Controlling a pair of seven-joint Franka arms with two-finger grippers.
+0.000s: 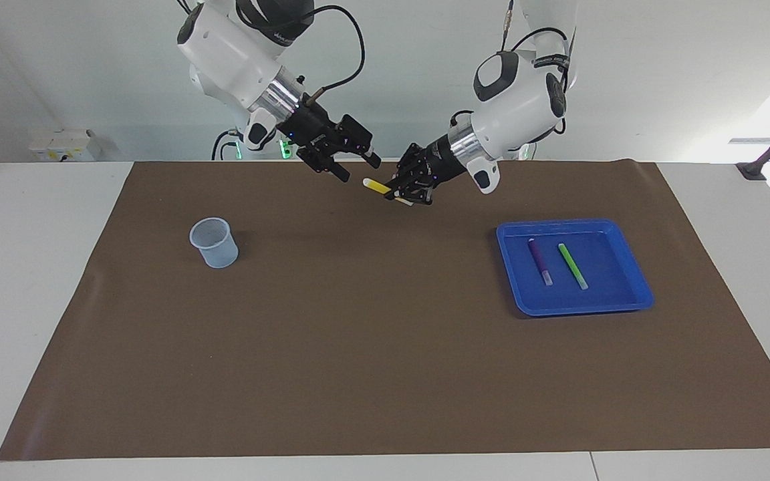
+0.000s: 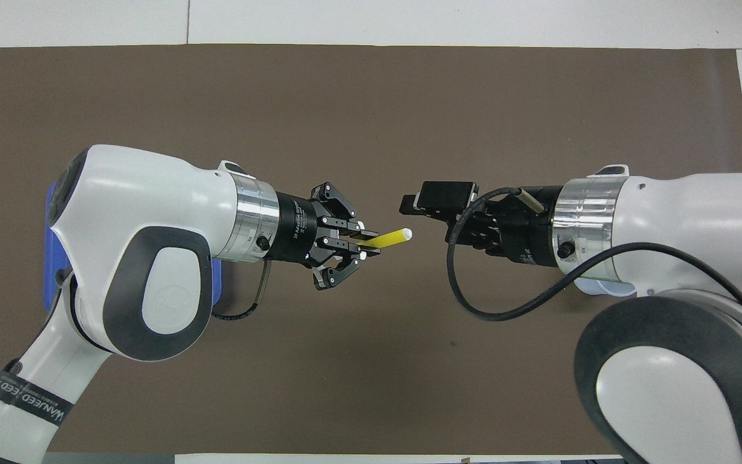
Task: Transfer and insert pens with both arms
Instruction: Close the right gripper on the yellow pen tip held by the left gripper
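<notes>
My left gripper (image 1: 406, 190) is shut on the yellow pen (image 1: 377, 186) and holds it tilted in the air over the brown mat, its pale end pointing toward my right gripper. In the overhead view the left gripper (image 2: 368, 243) grips the yellow pen (image 2: 391, 239) by its rear part. My right gripper (image 1: 357, 167) is open and empty, just short of the pen's pale end and apart from it; it also shows in the overhead view (image 2: 415, 209). The purple pen (image 1: 540, 262) and the green pen (image 1: 572, 266) lie side by side in the blue tray (image 1: 575, 224).
A pale plastic cup (image 1: 213, 242) stands upright on the brown mat (image 1: 371, 347) toward the right arm's end. The blue tray lies toward the left arm's end; in the overhead view only its edge (image 2: 52, 258) shows from under the left arm.
</notes>
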